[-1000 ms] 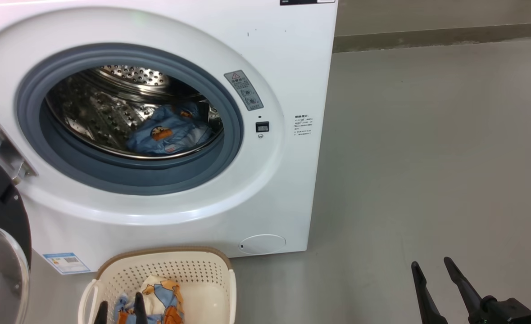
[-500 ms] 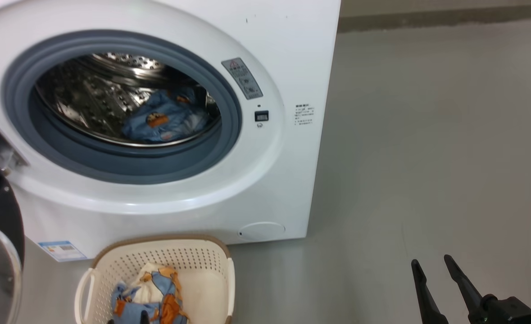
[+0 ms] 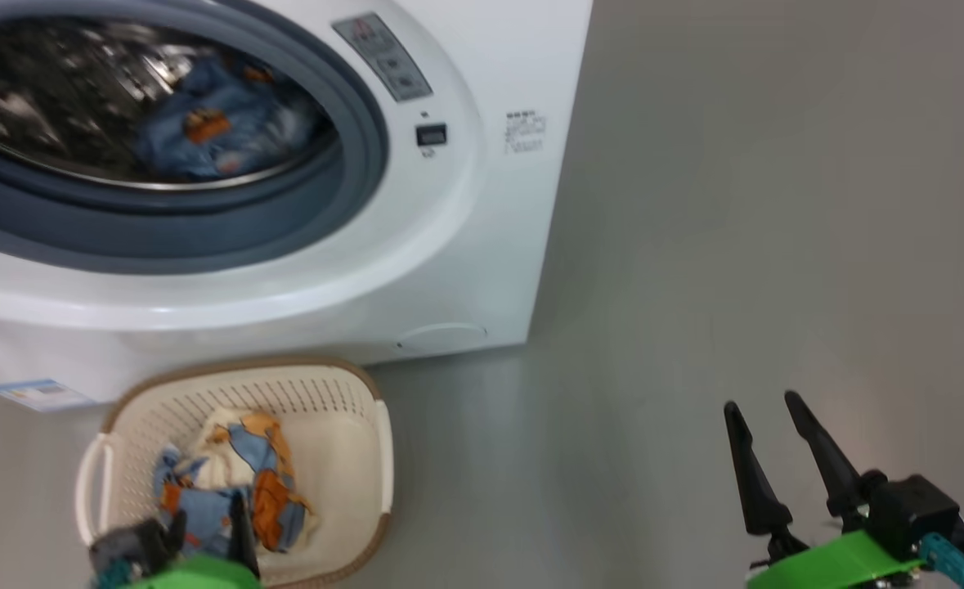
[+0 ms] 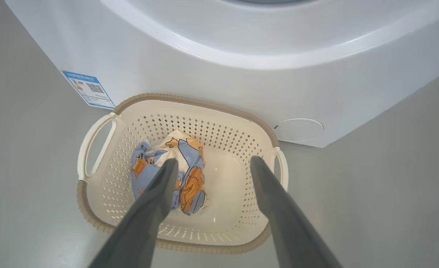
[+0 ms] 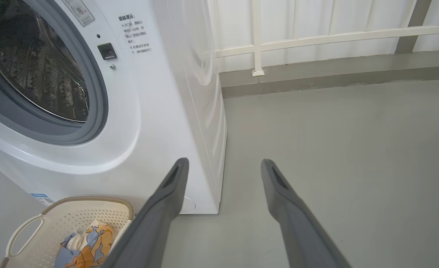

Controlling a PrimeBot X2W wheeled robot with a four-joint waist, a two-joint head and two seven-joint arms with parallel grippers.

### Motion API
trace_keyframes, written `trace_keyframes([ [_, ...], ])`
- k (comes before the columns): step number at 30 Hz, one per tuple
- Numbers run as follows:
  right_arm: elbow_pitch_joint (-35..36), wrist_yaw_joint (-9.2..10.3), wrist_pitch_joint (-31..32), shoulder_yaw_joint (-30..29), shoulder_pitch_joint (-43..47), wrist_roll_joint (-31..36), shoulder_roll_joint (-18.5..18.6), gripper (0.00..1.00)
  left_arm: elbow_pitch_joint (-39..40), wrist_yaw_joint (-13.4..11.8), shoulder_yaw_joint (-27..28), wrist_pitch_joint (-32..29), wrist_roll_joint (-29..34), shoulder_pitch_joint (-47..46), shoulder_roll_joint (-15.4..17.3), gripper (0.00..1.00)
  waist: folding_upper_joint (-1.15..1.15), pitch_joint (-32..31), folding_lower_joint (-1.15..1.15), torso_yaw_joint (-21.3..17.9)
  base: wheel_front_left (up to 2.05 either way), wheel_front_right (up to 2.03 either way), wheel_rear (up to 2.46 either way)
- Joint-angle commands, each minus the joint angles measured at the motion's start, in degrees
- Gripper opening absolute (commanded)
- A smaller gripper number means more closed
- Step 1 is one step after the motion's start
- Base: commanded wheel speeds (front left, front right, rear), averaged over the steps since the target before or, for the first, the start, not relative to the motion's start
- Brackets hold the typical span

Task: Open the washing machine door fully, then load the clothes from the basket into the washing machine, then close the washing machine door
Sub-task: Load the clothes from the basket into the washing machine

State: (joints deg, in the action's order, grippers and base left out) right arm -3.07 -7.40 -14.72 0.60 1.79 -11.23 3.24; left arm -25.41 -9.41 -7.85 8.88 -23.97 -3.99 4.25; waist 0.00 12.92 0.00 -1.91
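Soft, even light falls everywhere, leaving faint shadows on the floor (image 3: 735, 245). Motion blur smears the head view, worst inside the washing machine (image 3: 482, 245); both wrist views are sharp, lines bowing near the edges.

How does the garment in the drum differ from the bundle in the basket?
The garment lies in the steel drum, mostly blue with a small orange print. The bundle lies in the cream basket, mixing cream cloth with blue and bigger orange patches, and the left gripper hangs open over it. Both carry blue and orange.
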Motion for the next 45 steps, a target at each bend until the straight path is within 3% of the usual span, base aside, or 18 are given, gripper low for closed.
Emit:
trace_keyframes([
  [1,1.47,-0.09,-0.28,1.64,-2.38,-0.67,0.08,1.00,-0.17,0.76,2.91,-0.18,-2.06,-3.47,1.00,1.00,0.00,6.33,0.00,-2.92,0.00,0.00,0.00],
  [8,1.66,-0.09,-0.28,2.61,-6.40,-0.77,-0.11,1.00,-8.06,2.78,4.54,-3.12,-4.29,-11.62,3.85,1.00,0.00,12.43,0.00,-4.62,0.00,0.00,0.00],
  [12,1.75,-0.09,-0.28,3.33,-8.40,-0.77,-0.14,1.00,-12.97,4.40,6.59,-4.38,-7.63,-15.89,3.90,1.00,0.00,15.69,0.00,-5.46,0.00,0.00,0.00],
  [21,1.93,-0.09,-0.28,4.56,-11.49,-0.69,0.41,1.00,-25.08,5.03,6.52,-8.18,-8.51,-24.63,5.87,1.00,0.00,22.00,0.00,-6.12,0.00,0.00,0.00],
  [34,3.37,-0.09,-0.28,5.54,-15.33,-0.54,1.73,1.00,-42.07,6.40,5.64,-5.25,-8.43,-38.94,6.90,1.00,0.00,31.15,0.00,-5.77,0.00,0.00,0.00],
  [45,5.23,-0.09,-0.28,3.97,-15.80,-0.16,2.06,1.00,-46.68,6.10,6.54,-3.45,-10.07,-45.74,6.71,1.00,0.00,36.39,0.00,-5.46,0.00,0.00,0.00],
])
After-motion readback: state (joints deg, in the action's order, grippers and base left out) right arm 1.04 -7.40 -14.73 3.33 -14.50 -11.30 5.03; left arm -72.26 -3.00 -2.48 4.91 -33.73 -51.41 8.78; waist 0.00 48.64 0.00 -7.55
